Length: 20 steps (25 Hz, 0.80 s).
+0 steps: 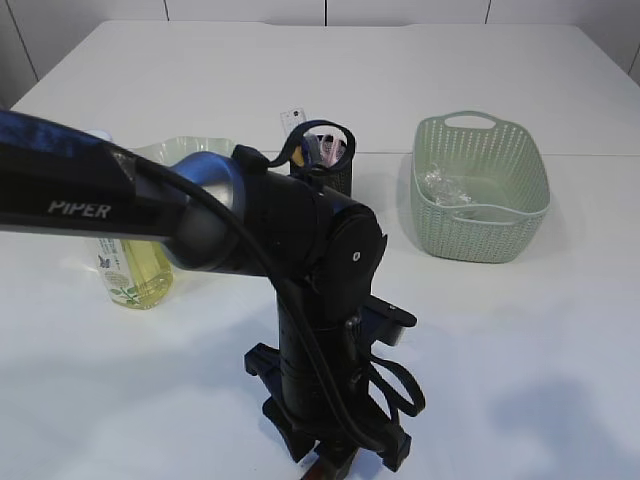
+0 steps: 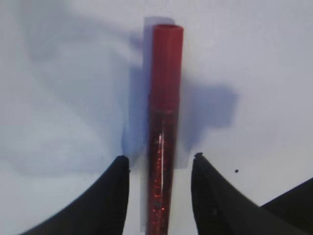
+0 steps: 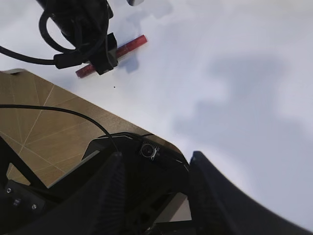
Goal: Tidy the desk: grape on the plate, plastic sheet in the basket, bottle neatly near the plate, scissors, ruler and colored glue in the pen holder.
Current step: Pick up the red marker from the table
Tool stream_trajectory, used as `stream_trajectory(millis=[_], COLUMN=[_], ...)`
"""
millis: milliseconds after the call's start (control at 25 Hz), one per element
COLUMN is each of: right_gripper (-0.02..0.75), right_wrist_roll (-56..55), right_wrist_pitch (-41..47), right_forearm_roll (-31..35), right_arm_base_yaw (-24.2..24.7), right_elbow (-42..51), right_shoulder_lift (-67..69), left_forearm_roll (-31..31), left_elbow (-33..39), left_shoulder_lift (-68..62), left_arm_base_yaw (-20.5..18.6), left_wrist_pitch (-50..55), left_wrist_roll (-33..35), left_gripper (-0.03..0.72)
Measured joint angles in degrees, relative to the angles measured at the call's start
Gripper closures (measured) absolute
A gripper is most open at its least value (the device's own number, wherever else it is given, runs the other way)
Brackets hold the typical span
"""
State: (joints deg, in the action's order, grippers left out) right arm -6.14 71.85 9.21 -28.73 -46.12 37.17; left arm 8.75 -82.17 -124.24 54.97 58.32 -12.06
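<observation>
Red glitter glue tube [image 2: 164, 122]: slim, clear-bodied, opaque red cap at far end, lying flat on white surface, lengthwise between the left jaws, which stand apart on either side. Yellow bottle [image 1: 135, 270] upright, well beyond the jaws, beside plate [image 1: 185, 150]. Pen holder [image 1: 330, 165] and green basket [image 1: 480, 190] farther off; crumpled clear plastic sheet [image 1: 445, 187] inside basket.

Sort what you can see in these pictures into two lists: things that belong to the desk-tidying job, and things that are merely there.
Part of the job:
red glitter glue tube, between the left gripper fingers
pen holder
plate
bottle
green basket with plastic sheet inside

Merely there:
white table
wooden floor
</observation>
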Motion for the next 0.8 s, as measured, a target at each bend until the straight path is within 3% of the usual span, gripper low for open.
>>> stream_trajectory(millis=[800], right_gripper=[0.393], right_wrist_roll=[0.0], right_wrist_pitch=[0.0], right_forearm_roll=[-0.1], right_arm_base_yaw=[0.0], right_elbow=[0.0], right_shoulder_lift=[0.0], left_forearm_roll=[-0.1], left_elbow=[0.0], left_shoulder_lift=[0.0], left_arm_base_yaw=[0.0], left_wrist_pitch=[-1.8], left_wrist_roll=[0.0], left_gripper=[0.379])
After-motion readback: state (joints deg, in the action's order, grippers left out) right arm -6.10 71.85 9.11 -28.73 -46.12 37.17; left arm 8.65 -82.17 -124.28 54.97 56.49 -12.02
